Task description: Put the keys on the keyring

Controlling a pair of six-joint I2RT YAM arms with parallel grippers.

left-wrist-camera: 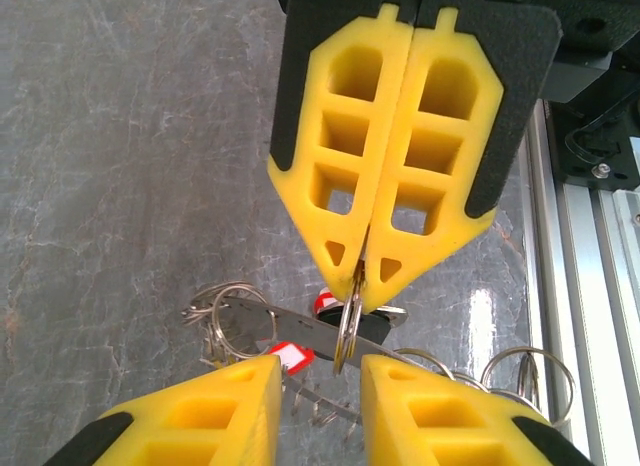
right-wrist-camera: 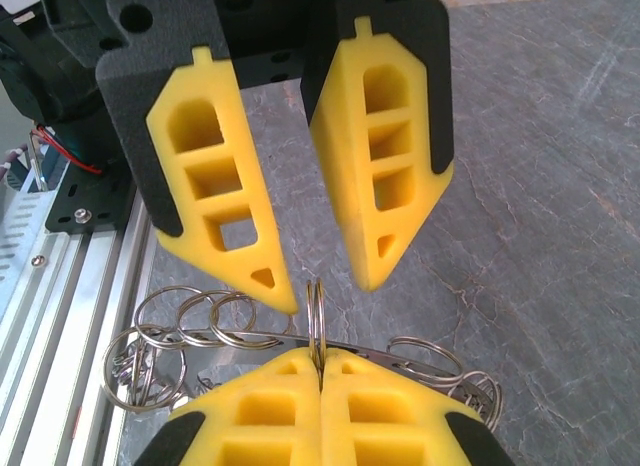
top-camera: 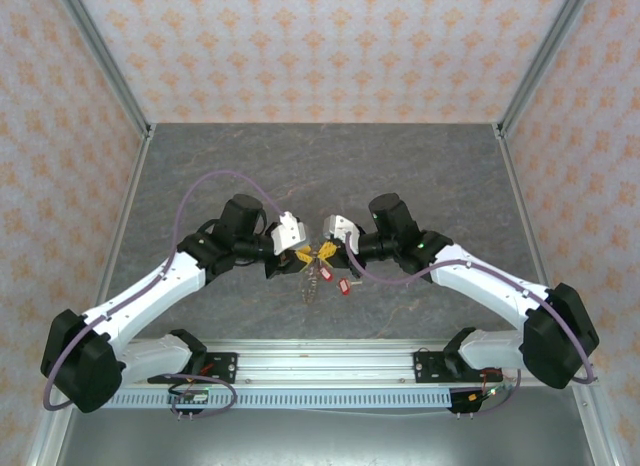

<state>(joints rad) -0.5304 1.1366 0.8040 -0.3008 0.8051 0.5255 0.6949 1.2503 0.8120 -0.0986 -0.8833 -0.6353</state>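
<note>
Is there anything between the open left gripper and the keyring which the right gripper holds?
Nothing visible stands between them. The right gripper is shut on the keyring; the left gripper's open fingers flank it.

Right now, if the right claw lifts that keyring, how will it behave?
The keyring, pinched edge-on in the shut right claw, looks like thin stiff wire, so it probably keeps its shape. Being smooth metal, it might swivel in that grip. The rings hanging below would likely swing.

Red-tagged silver keys [top-camera: 326,276], grey marbled table [top-camera: 300,166], peach walls [top-camera: 320,46] with orange motifs.
</note>
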